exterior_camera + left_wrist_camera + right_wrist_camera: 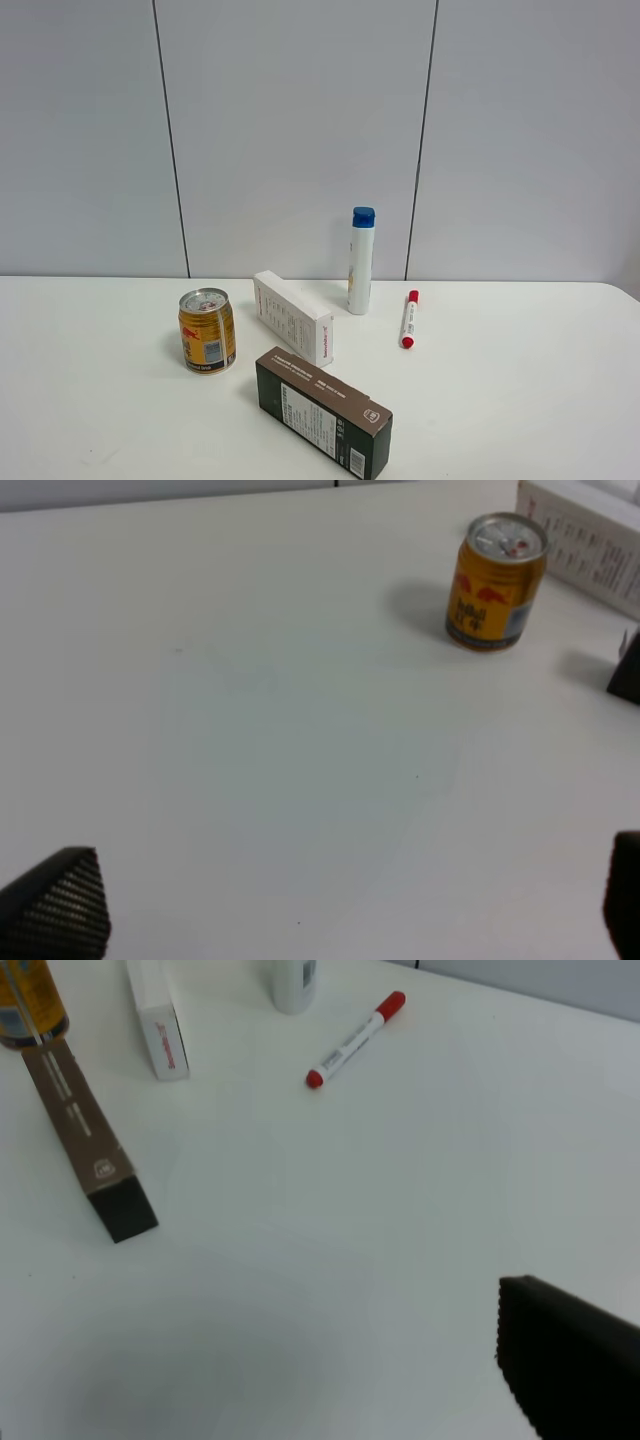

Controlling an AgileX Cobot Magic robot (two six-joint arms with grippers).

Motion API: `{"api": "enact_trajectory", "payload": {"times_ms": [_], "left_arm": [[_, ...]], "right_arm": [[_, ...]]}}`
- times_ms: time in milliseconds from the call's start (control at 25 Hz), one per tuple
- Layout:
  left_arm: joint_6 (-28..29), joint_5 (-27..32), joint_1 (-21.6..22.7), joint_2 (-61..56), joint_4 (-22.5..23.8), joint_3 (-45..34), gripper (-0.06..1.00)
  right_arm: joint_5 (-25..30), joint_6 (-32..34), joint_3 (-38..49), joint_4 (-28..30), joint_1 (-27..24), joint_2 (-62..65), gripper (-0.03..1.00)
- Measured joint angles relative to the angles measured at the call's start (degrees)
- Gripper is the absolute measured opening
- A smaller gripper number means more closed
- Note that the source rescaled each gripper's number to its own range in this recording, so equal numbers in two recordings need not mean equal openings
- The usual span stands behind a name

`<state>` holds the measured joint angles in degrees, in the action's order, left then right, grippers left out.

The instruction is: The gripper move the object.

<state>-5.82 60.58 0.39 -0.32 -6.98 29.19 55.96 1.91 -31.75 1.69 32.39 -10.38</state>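
Note:
The gold-yellow can (207, 330) with a red bull logo and silver top stands upright on the white table, left of centre. Neither gripper shows in the exterior high view. In the left wrist view the can (495, 582) stands well ahead of my left gripper (342, 905). Its two black fingertips (58, 908) are far apart and hold nothing. In the right wrist view only one black finger (570, 1370) of my right gripper shows, over bare table. The can's lower part (30, 1005) is far from it, beyond a dark box.
A white carton (292, 317) lies right of the can. A dark brown box (322, 412) lies in front of it. A tall white bottle with a blue cap (361, 260) stands at the back. A red-capped marker (409, 319) lies to its right.

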Motion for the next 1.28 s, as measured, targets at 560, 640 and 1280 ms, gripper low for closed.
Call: {"api": "enact_trajectory", "payload": {"times_ms": [560, 640, 1280], "left_arm": [[0.0, 0.0, 0.0, 0.0, 0.0, 0.0, 1.0], [0.0, 0.0, 0.0, 0.0, 0.0, 0.0, 1.0], [0.0, 0.0, 0.0, 0.0, 0.0, 0.0, 1.0]], "right_arm": [[4.29, 0.0, 3.0, 1.7, 0.0, 6.5, 1.0], [4.29, 0.0, 3.0, 1.71, -0.19, 6.79, 1.0], [4.29, -6.04, 3.0, -2.52, -34.94, 10.49, 1.0]]}}
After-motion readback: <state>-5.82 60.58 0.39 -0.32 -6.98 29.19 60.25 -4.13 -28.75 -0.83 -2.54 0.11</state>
